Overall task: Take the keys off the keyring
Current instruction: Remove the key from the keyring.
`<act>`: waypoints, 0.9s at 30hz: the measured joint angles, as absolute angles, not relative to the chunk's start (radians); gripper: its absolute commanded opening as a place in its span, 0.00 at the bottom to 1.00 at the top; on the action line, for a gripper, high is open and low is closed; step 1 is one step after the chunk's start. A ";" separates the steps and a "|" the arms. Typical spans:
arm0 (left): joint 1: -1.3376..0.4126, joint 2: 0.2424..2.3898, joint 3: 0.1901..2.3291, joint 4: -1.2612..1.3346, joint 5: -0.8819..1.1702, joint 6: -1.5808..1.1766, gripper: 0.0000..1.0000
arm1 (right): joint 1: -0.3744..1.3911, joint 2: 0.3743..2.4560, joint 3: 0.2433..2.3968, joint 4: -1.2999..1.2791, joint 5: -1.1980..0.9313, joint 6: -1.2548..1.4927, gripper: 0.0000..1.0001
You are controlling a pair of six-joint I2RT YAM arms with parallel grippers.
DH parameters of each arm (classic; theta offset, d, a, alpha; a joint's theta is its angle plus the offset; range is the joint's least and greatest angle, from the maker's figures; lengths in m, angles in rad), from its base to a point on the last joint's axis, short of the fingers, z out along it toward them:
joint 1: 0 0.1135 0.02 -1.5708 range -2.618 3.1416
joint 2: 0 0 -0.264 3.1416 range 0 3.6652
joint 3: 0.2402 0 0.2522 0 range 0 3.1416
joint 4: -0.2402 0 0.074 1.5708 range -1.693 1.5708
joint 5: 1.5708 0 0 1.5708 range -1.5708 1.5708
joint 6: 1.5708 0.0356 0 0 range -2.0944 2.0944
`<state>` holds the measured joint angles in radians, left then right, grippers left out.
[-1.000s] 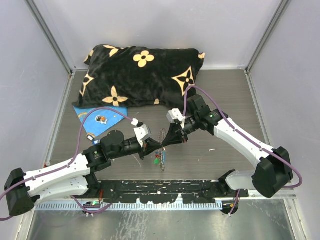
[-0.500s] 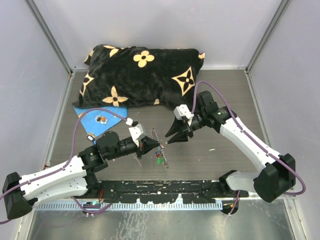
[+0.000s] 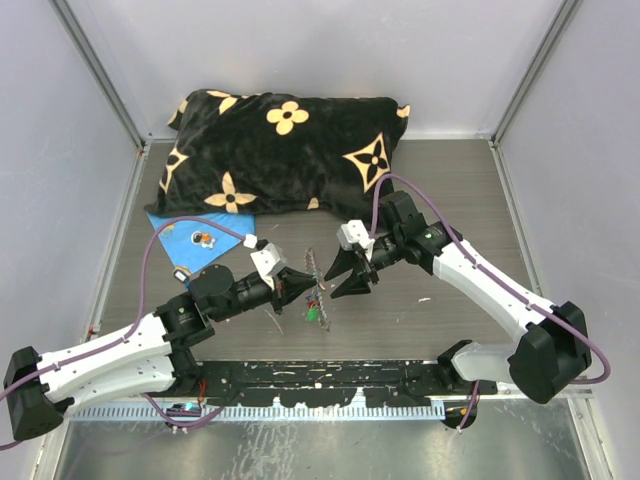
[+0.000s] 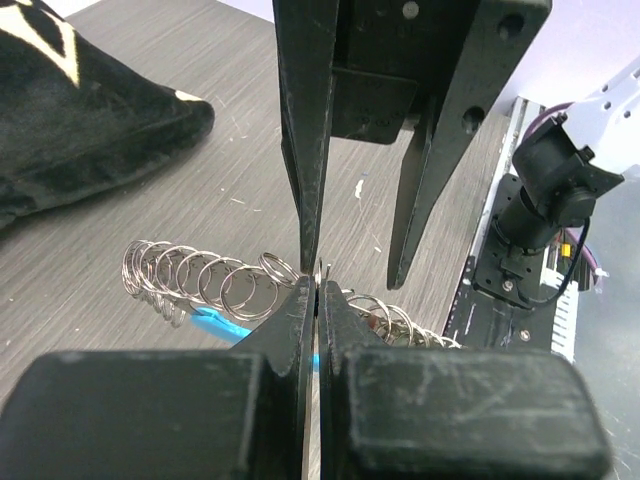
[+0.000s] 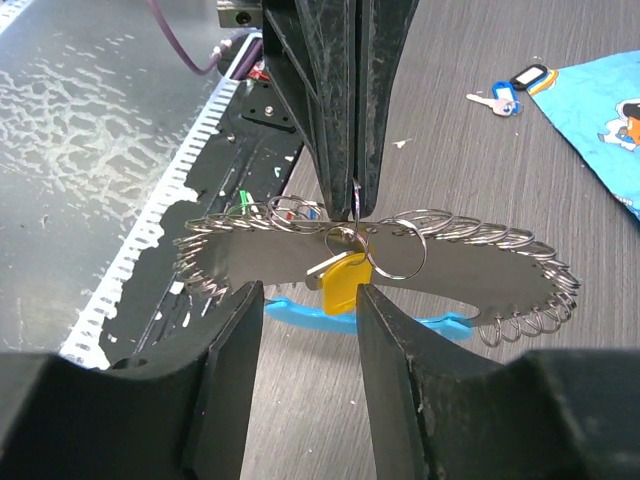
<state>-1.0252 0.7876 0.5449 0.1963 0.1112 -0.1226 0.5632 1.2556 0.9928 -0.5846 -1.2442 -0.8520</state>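
left gripper (image 3: 306,289) clamped on one ring of the keyring (image 4: 190,282) mid-table; right gripper (image 3: 331,282) spread just right of it, gripping nothing.
the keyring's long axis runs near to far, its light-blue section (image 5: 300,312) along one side, coloured keys (image 3: 315,315) toward its near end. the pillow (image 3: 280,150) closes the far side, the rail (image 3: 320,378) the near edge, and bare table (image 3: 460,190) lies open to the right. a second ago the right jaws were shut at the ring; now they stand parted, the left still shut.
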 measured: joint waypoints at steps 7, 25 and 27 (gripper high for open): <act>-1.025 0.788 0.539 0.229 0.053 -0.150 0.00 | 0.577 1.257 0.965 -0.464 -1.179 -0.728 0.53; -1.026 0.789 0.539 0.237 -0.058 -0.226 0.00 | 0.628 1.255 0.875 -0.148 -1.055 -0.426 0.48; -1.025 0.791 0.539 0.237 -0.070 -0.231 0.00 | 0.632 1.254 0.866 -0.123 -1.046 -0.403 0.44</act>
